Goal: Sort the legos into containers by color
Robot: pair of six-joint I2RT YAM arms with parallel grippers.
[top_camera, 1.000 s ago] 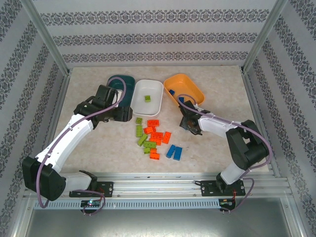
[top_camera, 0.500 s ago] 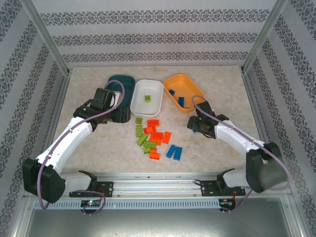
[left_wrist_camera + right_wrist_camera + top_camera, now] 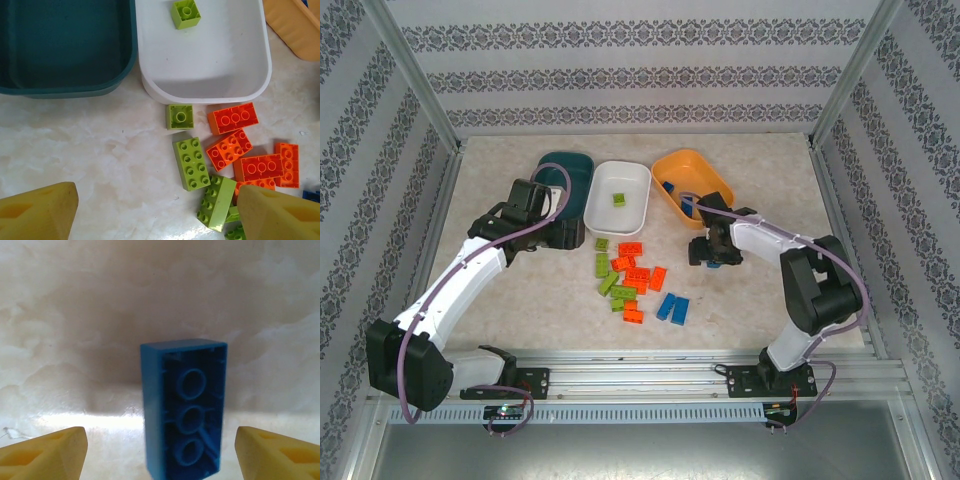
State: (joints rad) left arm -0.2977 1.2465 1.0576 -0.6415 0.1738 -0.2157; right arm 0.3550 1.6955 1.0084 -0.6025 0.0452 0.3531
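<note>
Marbled tabletop [image 3: 570, 320] is lying between patterned walls in the top view, carrying a teal tray [image 3: 565, 168], a white tray [image 3: 635, 180] holding one green brick [image 3: 618, 199], and an orange tray [image 3: 712, 182] holding blue ones. Loose legos [image 3: 630, 280] are lying before the trays, with the left gripper [image 3: 570, 232] hovering beside them and the right gripper [image 3: 705, 250] near the orange tray.

From the left wrist, its fingers [image 3: 40, 210] are standing wide, gripping nothing (orange and green bricks are lying ahead).

From the right wrist, yellow fingers [image 3: 45, 450] are standing wide around a blue brick [image 3: 184, 412], hollow side facing the camera, touching neither
</note>
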